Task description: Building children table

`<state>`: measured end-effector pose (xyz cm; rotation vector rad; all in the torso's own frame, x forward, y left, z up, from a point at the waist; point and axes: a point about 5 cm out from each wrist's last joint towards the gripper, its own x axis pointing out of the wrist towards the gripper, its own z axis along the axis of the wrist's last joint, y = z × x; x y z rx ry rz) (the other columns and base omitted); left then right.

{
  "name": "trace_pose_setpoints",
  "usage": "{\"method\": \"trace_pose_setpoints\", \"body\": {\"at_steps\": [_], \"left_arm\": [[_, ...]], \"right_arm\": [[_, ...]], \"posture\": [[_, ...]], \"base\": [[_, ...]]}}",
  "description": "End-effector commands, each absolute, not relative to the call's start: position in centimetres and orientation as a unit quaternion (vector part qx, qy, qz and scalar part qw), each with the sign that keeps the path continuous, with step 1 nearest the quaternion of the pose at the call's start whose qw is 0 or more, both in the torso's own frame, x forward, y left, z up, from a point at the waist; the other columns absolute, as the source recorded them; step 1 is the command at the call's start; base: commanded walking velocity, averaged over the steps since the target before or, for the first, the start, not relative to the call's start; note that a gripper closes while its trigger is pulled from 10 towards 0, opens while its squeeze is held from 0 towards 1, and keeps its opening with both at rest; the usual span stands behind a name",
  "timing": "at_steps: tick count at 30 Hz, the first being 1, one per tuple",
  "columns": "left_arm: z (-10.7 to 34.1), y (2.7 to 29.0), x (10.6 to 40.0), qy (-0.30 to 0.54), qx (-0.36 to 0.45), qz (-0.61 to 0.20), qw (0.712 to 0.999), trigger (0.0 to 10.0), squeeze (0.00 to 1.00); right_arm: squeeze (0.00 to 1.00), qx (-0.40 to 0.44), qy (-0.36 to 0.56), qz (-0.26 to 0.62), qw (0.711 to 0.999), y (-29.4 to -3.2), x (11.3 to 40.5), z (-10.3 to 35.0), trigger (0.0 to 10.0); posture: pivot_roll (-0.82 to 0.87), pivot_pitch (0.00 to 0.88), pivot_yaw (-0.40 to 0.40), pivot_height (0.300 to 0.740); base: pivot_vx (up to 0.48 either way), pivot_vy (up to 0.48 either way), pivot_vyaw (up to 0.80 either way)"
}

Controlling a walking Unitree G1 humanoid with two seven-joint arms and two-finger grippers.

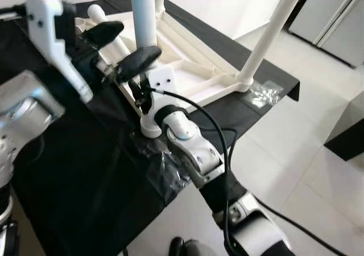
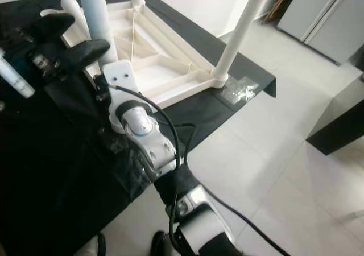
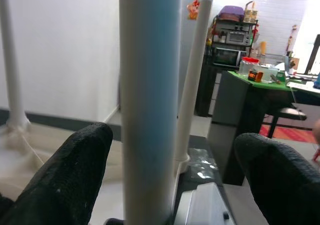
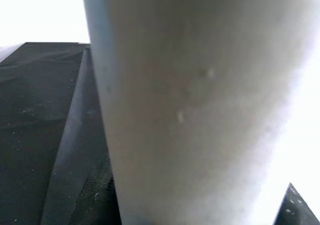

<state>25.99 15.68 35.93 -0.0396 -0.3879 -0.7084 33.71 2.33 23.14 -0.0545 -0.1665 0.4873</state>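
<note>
Both grippers work at the near leg (image 1: 143, 14) of the upturned white tabletop (image 1: 187, 62), which lies underside-up on a black-covered surface (image 1: 85, 176). Left gripper (image 3: 175, 175) stands spread wide, one black finger (image 3: 65, 175) on each side of that leg without pressing it. Right gripper (image 1: 122, 45) reaches in at the leg's base; whether it clamps the leg cannot be told. Beyond the near leg, another leg (image 1: 273, 28) rises upright from the tabletop's right corner, with crumpled clear plastic (image 1: 263, 94) just beside its foot.

Upturned white table (image 2: 153, 57) on black cloth (image 2: 51, 170)
</note>
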Motion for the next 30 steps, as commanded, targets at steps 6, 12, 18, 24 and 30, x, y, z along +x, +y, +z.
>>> {"method": "trace_pose_setpoints", "body": {"at_steps": [6, 12, 18, 24, 30], "left_arm": [[35.6, 13.4, 27.2, -0.147, -0.063, -0.375, 0.913, 10.0, 0.00], [36.4, 12.5, 28.1, -0.138, -0.092, -0.379, 0.910, 10.0, 0.00], [37.2, 11.4, 28.9, -0.129, -0.076, -0.382, 0.912, 0.0, 0.00], [37.9, 11.0, 29.2, -0.130, -0.063, -0.382, 0.913, 0.0, 0.00], [38.5, 10.8, 29.2, -0.132, -0.044, -0.385, 0.912, 0.0, 0.00]], "right_arm": [[0.00, -0.012, -0.012, 0.256, 0.967, 3.9, 32.8, 19.8, 10.0], [0.00, -0.013, -0.016, 0.263, 0.964, 4.1, 32.7, 19.8, 10.0], [0.00, -0.010, -0.017, 0.266, 0.964, 4.2, 32.7, 19.9, 10.0], [0.00, -0.003, -0.023, 0.269, 0.963, 4.2, 32.7, 20.1, 10.0], [0.00, 0.010, -0.051, 0.307, 0.950, 4.2, 32.8, 21.5, 10.0]], "posture": [[0.03, 0.192, -0.131, 0.740], [0.04, 0.191, -0.128, 0.740], [0.04, 0.193, -0.126, 0.740], [0.04, 0.193, -0.118, 0.740], [0.04, 0.194, -0.117, 0.740]], "base": [[0.000, 0.000, 0.00], [0.000, 0.000, 0.00], [0.000, 0.000, 0.00], [0.000, 0.000, 0.00], [0.000, 0.000, 0.00]]}}
